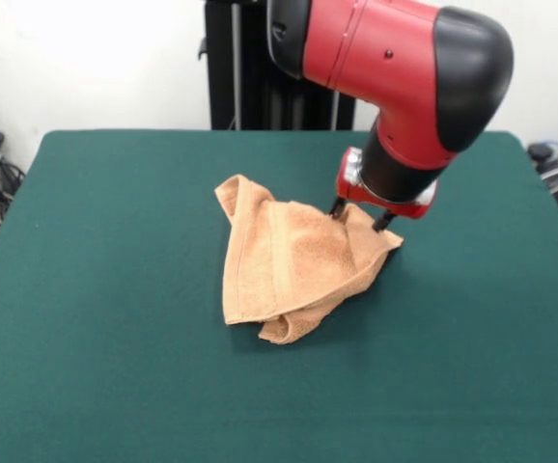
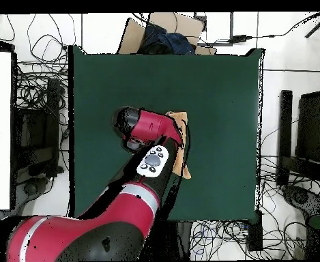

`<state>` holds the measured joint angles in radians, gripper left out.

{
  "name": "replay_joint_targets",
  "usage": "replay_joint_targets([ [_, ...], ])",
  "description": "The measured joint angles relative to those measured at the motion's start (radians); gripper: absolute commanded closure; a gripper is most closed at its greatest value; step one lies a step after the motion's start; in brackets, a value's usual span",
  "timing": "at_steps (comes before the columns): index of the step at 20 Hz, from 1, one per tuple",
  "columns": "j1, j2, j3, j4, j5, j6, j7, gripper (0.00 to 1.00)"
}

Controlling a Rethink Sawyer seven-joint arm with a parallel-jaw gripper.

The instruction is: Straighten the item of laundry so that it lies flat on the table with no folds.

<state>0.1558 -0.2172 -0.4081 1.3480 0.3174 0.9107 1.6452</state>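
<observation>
**Towel crumpled, jaws at its corner**

We see the towel (image 1: 293,262) lying near the middle of the table (image 1: 86,367), bunched into a rough triangle. One layer is folded over another along the left side, and a rolled lip curls under at the near edge. A border band but no tag can be made out in this heap.

The gripper (image 1: 360,216) stands at the towel's right-hand corner as the front view gives it, on the pedestal side of the heap. Two dark tips reach down to the cloth, set a narrow gap apart. The corner rises slightly between them, but the jaws are fully open and do not pinch it.

From overhead, the arm (image 2: 145,147) covers most of the towel. Only a strip of peach cloth (image 2: 183,140) shows beside the wrist.

As to progress, we judge the task to be at an early stage. The cloth is gathered and doubled, covers far less of the table than it would when spread, and shows at least two folds. What remains is to draw the corner outward, open the overlapped layer, and smooth the curled lip flat.
</observation>
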Motion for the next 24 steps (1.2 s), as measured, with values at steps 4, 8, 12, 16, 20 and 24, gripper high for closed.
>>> replay_joint_targets([
  [4, 0.020, 0.012, -0.021, -0.005, 0.000, 0.000, 0.000, 0.00],
  [8, 0.028, 0.026, -0.030, -0.006, 0.000, 0.000, 0.000, 0.00],
  [12, 0.026, 0.042, -0.032, -0.006, 0.000, 0.000, 0.000, 0.00],
  [16, 0.026, 0.045, -0.032, -0.006, 0.001, 0.000, 0.000, 0.00],
  [20, 0.025, 0.045, -0.032, -0.006, 0.003, 0.000, 0.000, 0.00],
  [24, 0.024, 0.045, -0.032, -0.004, 0.004, 0.000, 0.000, 0.00],
])
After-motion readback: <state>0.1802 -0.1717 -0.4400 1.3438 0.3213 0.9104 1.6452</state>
